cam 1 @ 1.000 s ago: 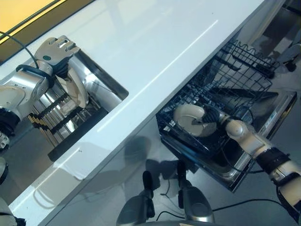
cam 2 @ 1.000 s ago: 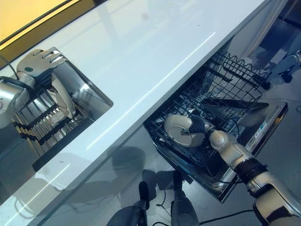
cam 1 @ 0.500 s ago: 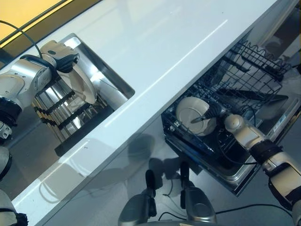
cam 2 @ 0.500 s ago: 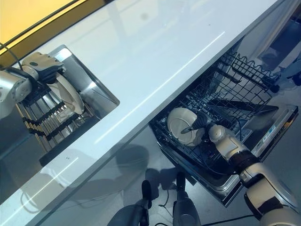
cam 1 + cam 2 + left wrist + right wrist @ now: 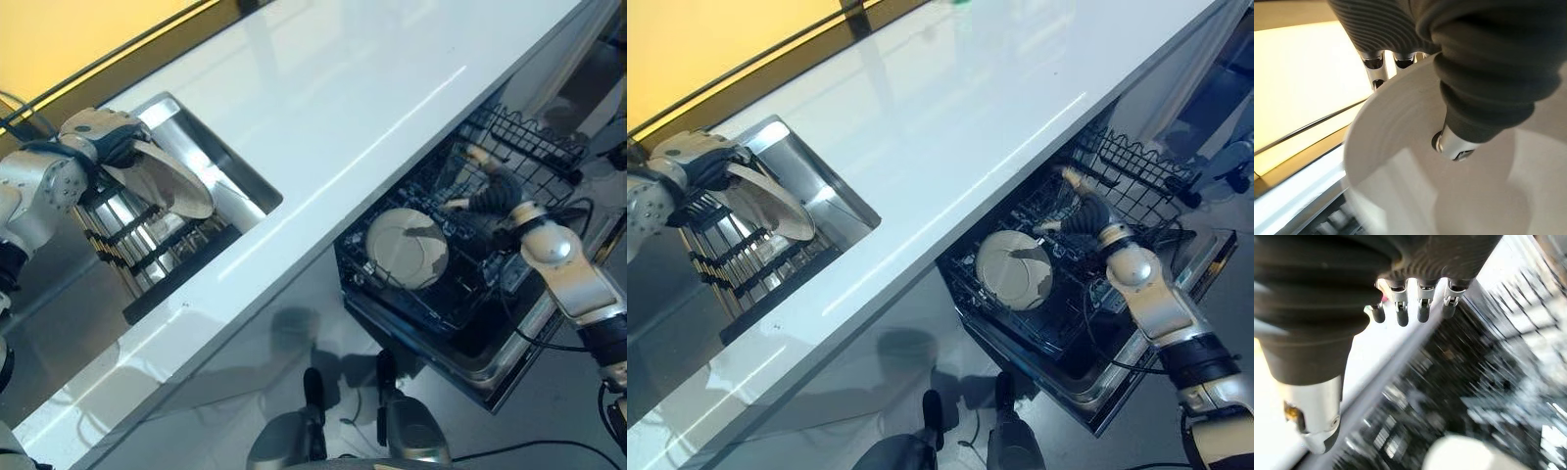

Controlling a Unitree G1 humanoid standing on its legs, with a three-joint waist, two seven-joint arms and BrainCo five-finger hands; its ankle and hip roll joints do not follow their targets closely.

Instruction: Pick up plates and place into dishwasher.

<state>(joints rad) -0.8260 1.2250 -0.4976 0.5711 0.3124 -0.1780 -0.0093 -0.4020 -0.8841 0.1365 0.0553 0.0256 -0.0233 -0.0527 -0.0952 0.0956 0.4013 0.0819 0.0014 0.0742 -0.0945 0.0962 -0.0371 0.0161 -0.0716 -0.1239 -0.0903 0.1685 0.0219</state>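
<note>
Plates: one (image 5: 406, 247) sat in the dishwasher rack (image 5: 509, 157), near its front edge, leaning among the tines. Half a second earlier the right hand (image 5: 482, 188) was on it; by this moment it had let go and pulled up and back toward the rack's rear, clear of the plate. In the right wrist view its fingers (image 5: 1422, 308) hung straight and relaxed, nothing in them. So that placement looked done.

Second plate (image 5: 168, 182) had also changed: a second earlier it stood nearly upright in the sink (image 5: 240, 178) against the drying rack (image 5: 147, 247); now it was tipped flatter and raised, its lower edge over the sink's right part. Left hand (image 5: 103, 139) gripped its upper rim. Left wrist view showed the thumb (image 5: 1454, 144) pressed on the plate face (image 5: 1400, 147) and fingers curled behind the rim, so a firm pinch.

Judgement: task was partway, one plate stowed, the next lifted out and needing to travel along the counter (image 5: 343, 88) to the dishwasher, likely via handover or a long reach.
</note>
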